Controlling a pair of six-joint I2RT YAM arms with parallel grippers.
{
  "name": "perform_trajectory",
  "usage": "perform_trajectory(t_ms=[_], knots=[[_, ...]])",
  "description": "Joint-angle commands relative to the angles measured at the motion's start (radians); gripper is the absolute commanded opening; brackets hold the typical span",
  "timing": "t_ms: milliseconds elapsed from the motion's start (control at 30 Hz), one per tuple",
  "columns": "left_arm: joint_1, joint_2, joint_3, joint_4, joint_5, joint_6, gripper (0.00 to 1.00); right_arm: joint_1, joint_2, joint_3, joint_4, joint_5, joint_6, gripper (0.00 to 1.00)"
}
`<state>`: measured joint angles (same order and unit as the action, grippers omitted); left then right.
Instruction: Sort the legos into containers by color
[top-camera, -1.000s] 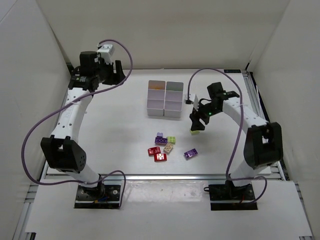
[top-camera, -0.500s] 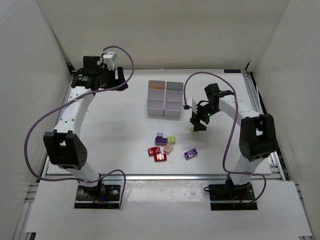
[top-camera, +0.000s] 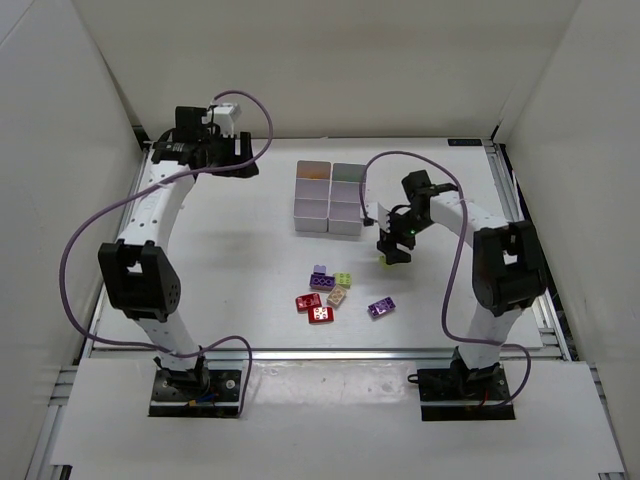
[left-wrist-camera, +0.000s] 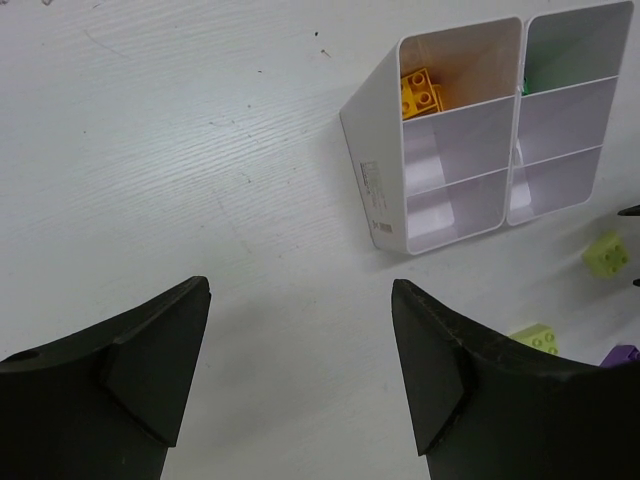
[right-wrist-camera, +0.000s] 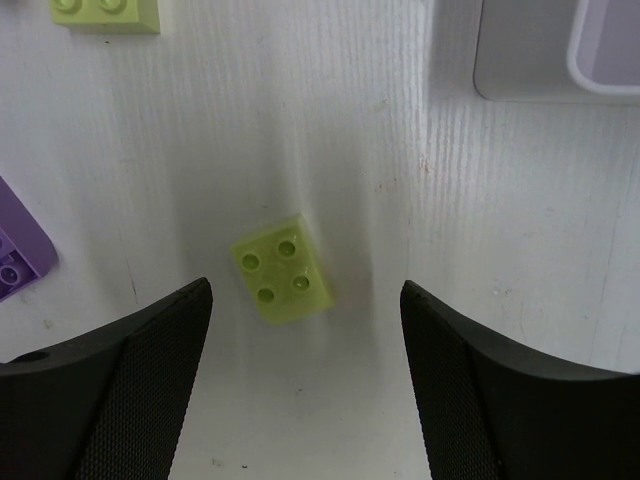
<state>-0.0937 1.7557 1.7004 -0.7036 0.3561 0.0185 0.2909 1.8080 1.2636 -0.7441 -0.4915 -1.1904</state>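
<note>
While the left jaws hang wide and empty over the far-left counter (top-camera: 230, 250), seemingly parked clear of the work, the containers (top-camera: 327, 222) sit mid-counter with orange bricks (left-wrist-camera: 422, 90) in 1 far compartment. Just right of them, the right jaws stand wide with a lime 2x2 brick (right-wrist-camera: 282, 270) between them in the wrist view. It lies loose, studs up, and they look lined up to grasp it.

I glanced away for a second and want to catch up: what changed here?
Both arms' elbows swung inward. The right gripper stayed over the loose lime brick, jaws widening; the left gripper drifted lower. The containers and other bricks did not move.
</note>
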Motion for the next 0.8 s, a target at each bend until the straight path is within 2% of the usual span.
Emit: perform_trajectory(t_ms=[0, 567, 700, 767], knots=[[0.006, 0.002, 0.042, -0.005, 0.021, 0.008, 0.84, 0.024, 0.011, 0.019, 0.003, -0.009, -0.031, 0.79], [0.005, 0.054, 0.077, -0.01, 0.03, 0.015, 0.84, 0.042, 0.093, 0.048, -0.009, 0.019, -0.041, 0.78], [0.006, 0.062, 0.082, -0.01, 0.035, 0.011, 0.84, 0.039, 0.09, 0.037, -0.003, 0.028, -0.04, 0.74], [0.006, 0.067, 0.084, -0.01, 0.041, 0.008, 0.84, 0.036, 0.088, 0.03, -0.001, 0.033, -0.043, 0.69]])
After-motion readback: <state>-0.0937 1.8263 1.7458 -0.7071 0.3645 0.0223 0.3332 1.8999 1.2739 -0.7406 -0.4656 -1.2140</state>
